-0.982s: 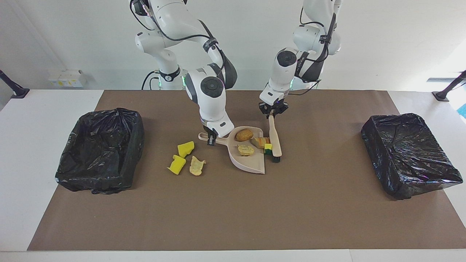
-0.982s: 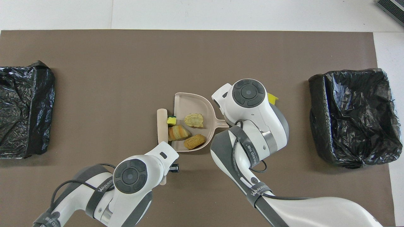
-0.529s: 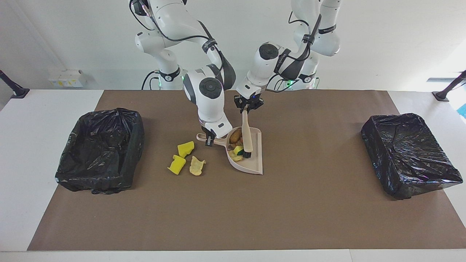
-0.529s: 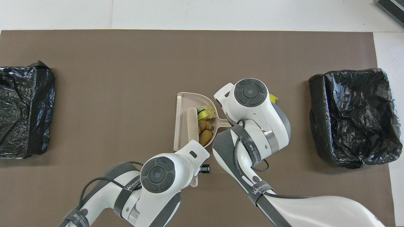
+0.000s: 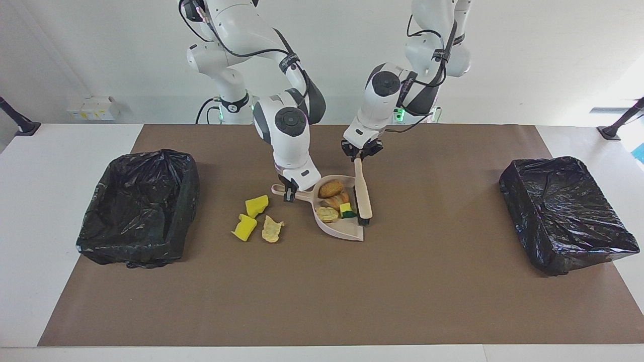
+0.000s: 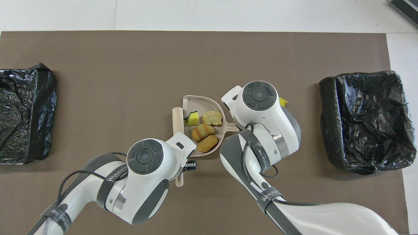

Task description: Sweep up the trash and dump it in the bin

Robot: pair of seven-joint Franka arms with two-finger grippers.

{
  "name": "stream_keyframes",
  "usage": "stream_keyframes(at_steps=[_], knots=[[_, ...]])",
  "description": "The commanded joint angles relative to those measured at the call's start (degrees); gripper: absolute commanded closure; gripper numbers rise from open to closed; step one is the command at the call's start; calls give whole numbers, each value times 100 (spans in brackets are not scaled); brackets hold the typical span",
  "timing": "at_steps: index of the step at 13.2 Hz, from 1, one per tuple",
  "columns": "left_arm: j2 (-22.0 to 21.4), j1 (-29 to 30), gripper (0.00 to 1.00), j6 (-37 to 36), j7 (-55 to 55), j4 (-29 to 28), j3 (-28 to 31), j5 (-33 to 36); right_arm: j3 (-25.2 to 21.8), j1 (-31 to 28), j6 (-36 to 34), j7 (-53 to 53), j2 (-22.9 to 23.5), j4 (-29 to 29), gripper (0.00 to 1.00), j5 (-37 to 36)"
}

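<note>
Four scraps are gathered in the dustpan (image 5: 337, 213); three are left on the counter (image 5: 453, 291).

Facing view: the brush (image 5: 363, 193) is pinched by the left gripper (image 5: 360, 153), its long axis running along the pan's open edge. The pan's handle is pinched by the right gripper (image 5: 288, 195), and the loose scraps (image 5: 256, 221) lie just beside it toward the right arm's end.
Overhead view: the loose scraps are largely hidden under the right arm; the brush (image 6: 178, 119) is seen beside the green-faced sponge (image 6: 192, 119).

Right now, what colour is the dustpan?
Beige dustpan; clearest in the overhead view.
</note>
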Motion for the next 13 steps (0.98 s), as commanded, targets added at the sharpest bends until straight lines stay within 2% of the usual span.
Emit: stream_keyframes(at_steps=[1,7,11,13], knots=[[-95,128,100,-199,-8,37,-35,238,72,-147,102,18,-41,-27,100,61],[-262,269,100,-287,0,63,-35,379,72,-323,58,80,-154,8,100,430],[-551,365,100,-409,-8,98,-27,476,72,-709,22,-17,-480,17,100,755],[-832,436,100,-585,-52,98,-53,485,72,-964,-30,-95,-664,34,100,773]])
